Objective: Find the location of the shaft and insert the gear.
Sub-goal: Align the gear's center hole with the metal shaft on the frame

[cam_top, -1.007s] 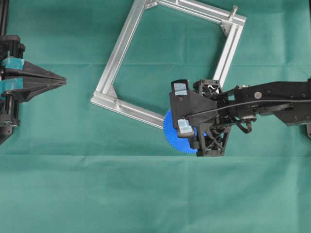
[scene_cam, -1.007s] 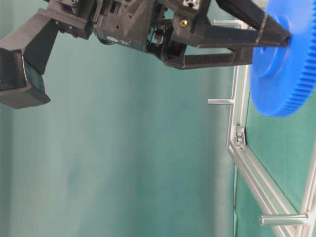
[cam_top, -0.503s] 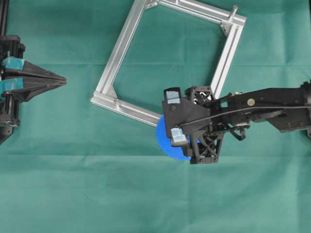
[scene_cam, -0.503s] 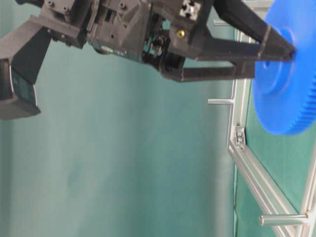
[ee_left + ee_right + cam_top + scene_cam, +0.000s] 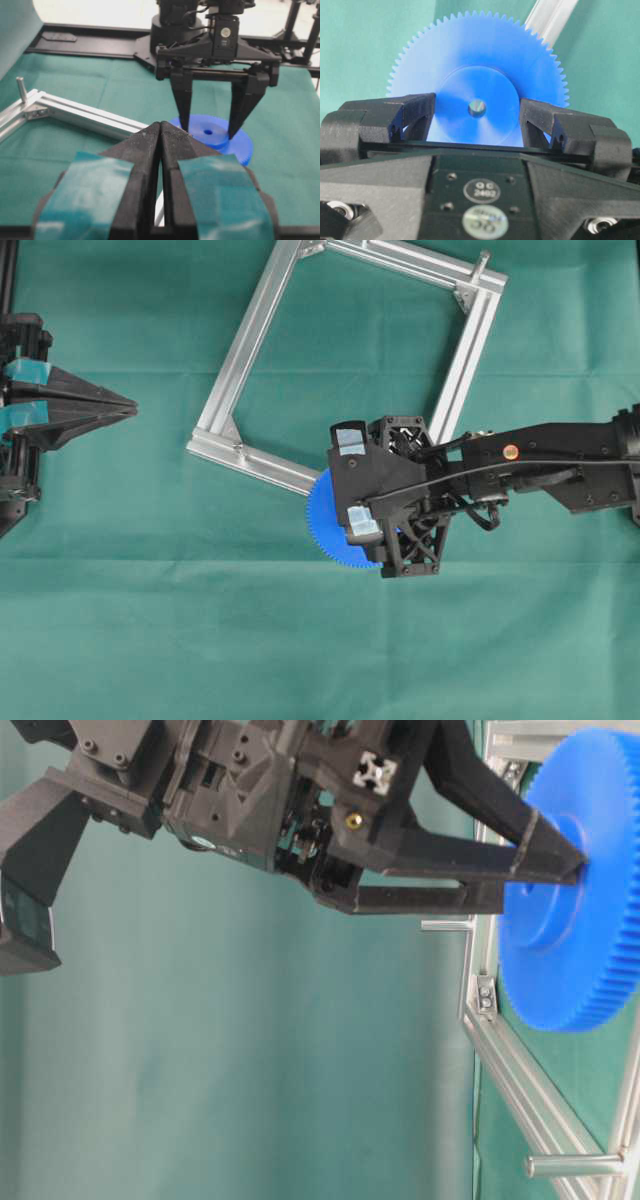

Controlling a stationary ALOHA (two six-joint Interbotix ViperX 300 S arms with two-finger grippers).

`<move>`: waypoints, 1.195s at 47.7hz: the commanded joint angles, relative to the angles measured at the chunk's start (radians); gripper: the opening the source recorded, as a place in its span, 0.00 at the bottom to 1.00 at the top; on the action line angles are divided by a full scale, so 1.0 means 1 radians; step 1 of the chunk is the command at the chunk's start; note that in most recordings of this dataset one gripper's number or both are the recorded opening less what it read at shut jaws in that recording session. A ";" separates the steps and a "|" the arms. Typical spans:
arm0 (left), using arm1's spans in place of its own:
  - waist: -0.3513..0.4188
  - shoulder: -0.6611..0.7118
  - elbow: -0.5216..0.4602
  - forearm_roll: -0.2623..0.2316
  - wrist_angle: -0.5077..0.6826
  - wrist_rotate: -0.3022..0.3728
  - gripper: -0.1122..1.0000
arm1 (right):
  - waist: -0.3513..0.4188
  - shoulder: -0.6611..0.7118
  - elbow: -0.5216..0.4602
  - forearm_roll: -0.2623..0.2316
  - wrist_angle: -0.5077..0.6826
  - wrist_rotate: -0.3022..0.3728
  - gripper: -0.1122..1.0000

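The right tool clamps the gear by its raised round hub, a sound purchase. The gear hangs over the frame's six-o'clock corner. It looks light, stiff, smooth plastic, probably slippery; its fine teeth seem easily marred. At nine o'clock the left tool rests pinched shut, empty.

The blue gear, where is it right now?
The gear is right of centre in the overhead view, held by its hub in the right gripper, beside the aluminium frame's lower corner.
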 commanded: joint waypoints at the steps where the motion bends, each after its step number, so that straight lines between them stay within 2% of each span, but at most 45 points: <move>1: -0.005 0.009 -0.026 -0.003 -0.005 -0.002 0.11 | -0.009 -0.014 -0.029 -0.011 -0.018 0.002 0.73; 21: -0.008 0.009 -0.026 -0.003 -0.003 -0.002 0.11 | -0.051 0.005 -0.029 -0.015 -0.025 0.000 0.73; 34: -0.008 0.009 -0.026 -0.003 -0.002 -0.002 0.11 | -0.086 0.005 -0.028 -0.055 -0.025 0.002 0.73; 57: -0.008 0.009 -0.026 -0.003 0.005 -0.002 0.11 | -0.137 -0.009 0.009 -0.075 -0.018 0.003 0.73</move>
